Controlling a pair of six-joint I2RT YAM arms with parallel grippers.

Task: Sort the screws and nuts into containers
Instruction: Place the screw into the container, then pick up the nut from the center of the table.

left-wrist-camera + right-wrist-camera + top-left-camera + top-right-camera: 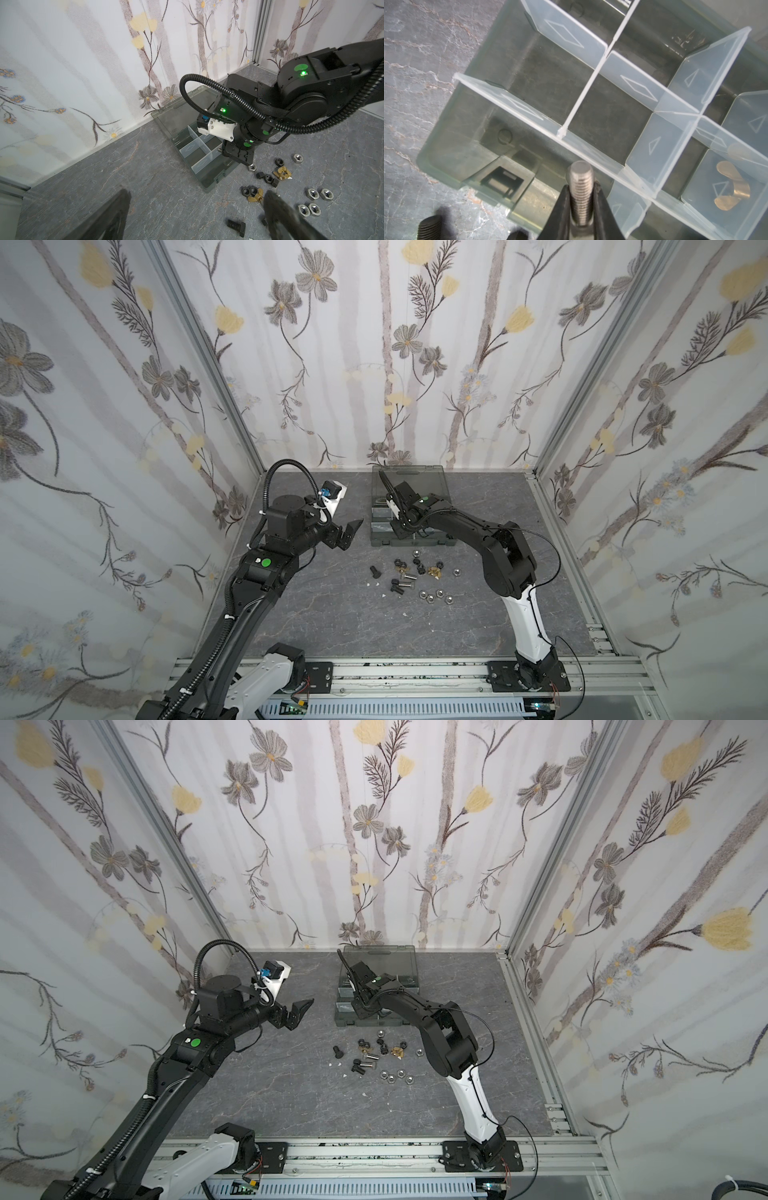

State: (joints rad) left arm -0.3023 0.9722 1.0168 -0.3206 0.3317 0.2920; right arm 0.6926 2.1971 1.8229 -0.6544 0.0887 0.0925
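My right gripper (581,193) is shut on a silver screw (581,174), thread pointing out, over a near-edge compartment of the dark grey organizer case (446,145). One brass wing nut (731,185) lies in a neighbouring compartment. In both top views the right wrist (401,526) covers the case (378,539). The left gripper (351,533) (196,195) hangs open and empty above the table, left of the case (207,187). Loose screws and nuts lie in front of the case: a black screw (375,571) (236,225), silver nuts (436,595) (312,194), brass wing nuts (435,571) (282,173).
The case's smoky lid (411,477) stands open against the back wall. Translucent dividers (629,83) split the case into compartments. Another black screw (428,227) lies on the table just outside the case. Small white flecks (372,584) dot the dark stone-patterned table. Walls close three sides.
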